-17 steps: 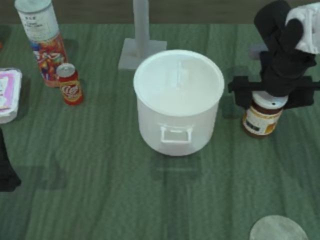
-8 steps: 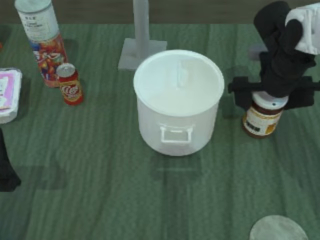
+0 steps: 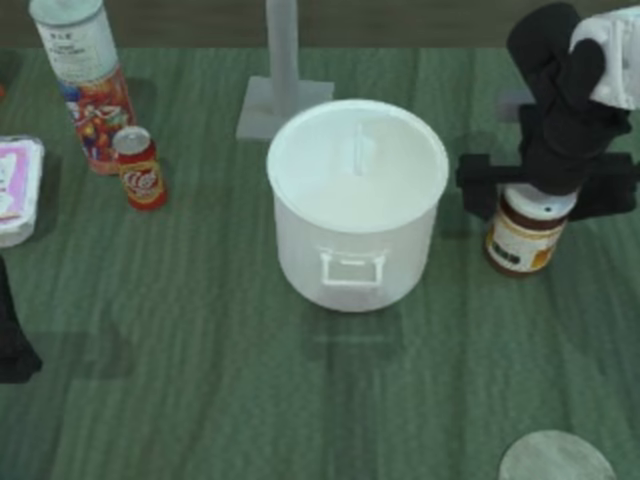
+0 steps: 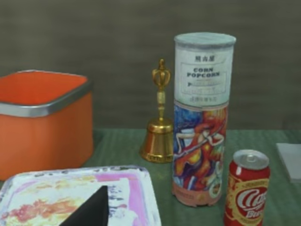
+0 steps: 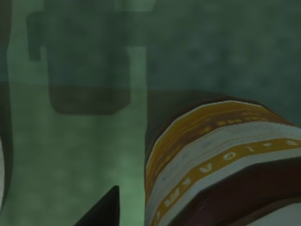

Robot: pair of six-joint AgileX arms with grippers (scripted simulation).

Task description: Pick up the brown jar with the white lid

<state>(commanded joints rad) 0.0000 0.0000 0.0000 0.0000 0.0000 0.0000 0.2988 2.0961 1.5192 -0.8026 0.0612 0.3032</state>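
The brown jar with the white lid (image 3: 522,237) stands upright on the green table (image 3: 200,380), at the right side, just beside the big white pot (image 3: 355,205). The right gripper (image 3: 547,190) is directly over the jar's lid, and its black body hides most of the lid in the top view. Its jaws reach out to both sides of the lid, but I cannot tell if they already press on the jar or are apart from it. In the right wrist view the jar's yellow-orange label (image 5: 221,155) is very near the camera.

The left gripper (image 3: 12,340) is parked at the left edge of the table, and the state of its jaws cannot be told. Near it are a tall popcorn canister (image 4: 201,117), a red soda can (image 4: 245,188), a golden bell (image 4: 159,117) and an orange bin (image 4: 42,120).
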